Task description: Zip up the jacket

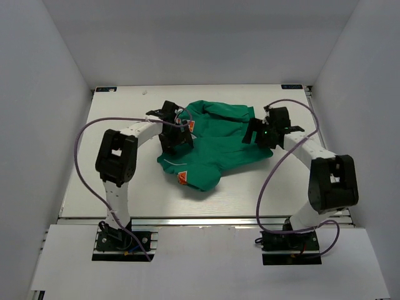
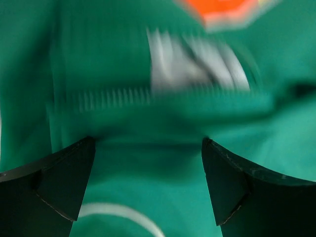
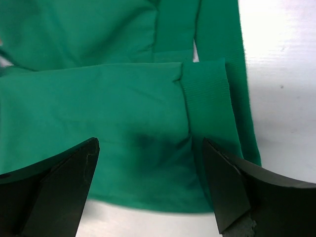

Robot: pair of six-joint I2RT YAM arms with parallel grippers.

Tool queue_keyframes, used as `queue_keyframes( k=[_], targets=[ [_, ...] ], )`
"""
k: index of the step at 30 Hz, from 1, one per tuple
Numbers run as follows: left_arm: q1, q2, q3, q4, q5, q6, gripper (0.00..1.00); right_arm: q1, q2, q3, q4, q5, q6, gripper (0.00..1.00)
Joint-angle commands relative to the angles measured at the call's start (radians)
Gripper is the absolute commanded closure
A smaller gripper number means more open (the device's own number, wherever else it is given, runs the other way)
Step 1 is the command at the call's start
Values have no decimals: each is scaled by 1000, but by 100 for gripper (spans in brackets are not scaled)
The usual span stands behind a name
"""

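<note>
1. White tabletop (image 1: 81,187), small green zip-front jacket (image 1: 219,147) crumpled mid-table
2. long axis runs near-left to far-right, can't tell the collar end
3. left gripper (image 2: 148,148) spread wide over blurry fabric, right gripper (image 3: 149,148) spread over a ribbed cuff (image 3: 205,94)

Jacket (image 3: 98,123): matt green cloth, ribbed cuff (image 3: 205,98). Table (image 1: 250,194): smooth matt white. Right claw (image 3: 148,197): matt black plastic.

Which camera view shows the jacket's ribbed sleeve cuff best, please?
The right wrist view: the ribbed cuff lies sharp and close, its ribbing plain to see. The top external view shows the whole jacket, too small to pick the cuff out. The left wrist view shows blurred green fabric and zip teeth.
</note>
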Motion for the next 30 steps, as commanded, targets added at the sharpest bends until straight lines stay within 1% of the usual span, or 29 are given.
queue_keyframes(
  k=[1, 3, 4, 6, 7, 8, 9, 10, 11, 12, 13, 14, 15, 16, 17, 19, 20, 21, 23, 24, 26, 27, 30],
  targets=[
    [8, 76, 105, 94, -93, 31, 2, 36, 72, 45, 35, 75, 31, 11],
    [13, 128, 135, 123, -133, 40, 2, 55, 119, 35, 33, 95, 44, 11],
    [18, 183, 164, 139, -147, 60, 2, 59, 132, 28, 31, 80, 46, 12],
    [19, 238, 202, 180, -170, 89, 4, 95, 152, -11, 24, 78, 66, 12],
    [19, 301, 258, 191, -175, 101, 6, 116, 144, -28, 22, 101, 71, 12],
    [19, 335, 300, 191, -170, 111, 9, 163, 138, -65, 21, 118, 77, 12],
    [18, 372, 349, 194, -161, 153, 12, 190, 129, -85, 19, 124, 96, 12],
    [18, 410, 401, 191, -152, 166, 13, 216, 106, -110, 25, 121, 109, 12],
    [18, 488, 520, 183, -126, 175, 15, 277, 95, -161, 28, 114, 129, 12],
    [18, 527, 578, 185, -92, 221, 20, 315, 84, -188, 34, 86, 149, 12],
    [16, 559, 622, 205, -54, 239, 20, 352, 69, -214, 48, 71, 190, 12],
    [13, 614, 676, 265, -8, 246, 20, 444, 67, -244, 85, 51, 210, 12],
    [10, 637, 699, 296, 21, 247, 21, 496, 74, -243, 96, 4, 230, 12],
    [10, 659, 725, 323, 50, 244, 21, 547, 96, -234, 103, -12, 254, 12],
    [9, 699, 777, 361, 92, 237, 21, 641, 109, -214, 110, -24, 255, 12],
    [4, 723, 831, 387, 109, 224, 14, 716, 138, -112, 81, -23, 218, 12],
    [2, 728, 856, 419, 103, 220, 9, 718, 136, -78, 65, -28, 203, 12],
    [2, 716, 850, 447, 106, 208, 3, 719, 130, -35, 77, -64, 189, 12],
    [2, 690, 834, 517, 94, 204, 2, 718, 89, -3, 108, -75, 126, 12],
    [2, 664, 833, 527, 83, 200, 2, 718, 72, 11, 113, -87, 108, 12],
    [2, 638, 837, 524, 84, 201, 2, 716, 23, 37, 111, -74, 81, 11],
    [2, 601, 828, 516, 88, 207, 2, 711, 8, 39, 88, -46, 81, 11],
    [2, 529, 791, 481, 52, 226, 2, 656, -86, 9, 13, 17, 110, 11]
  ],
)
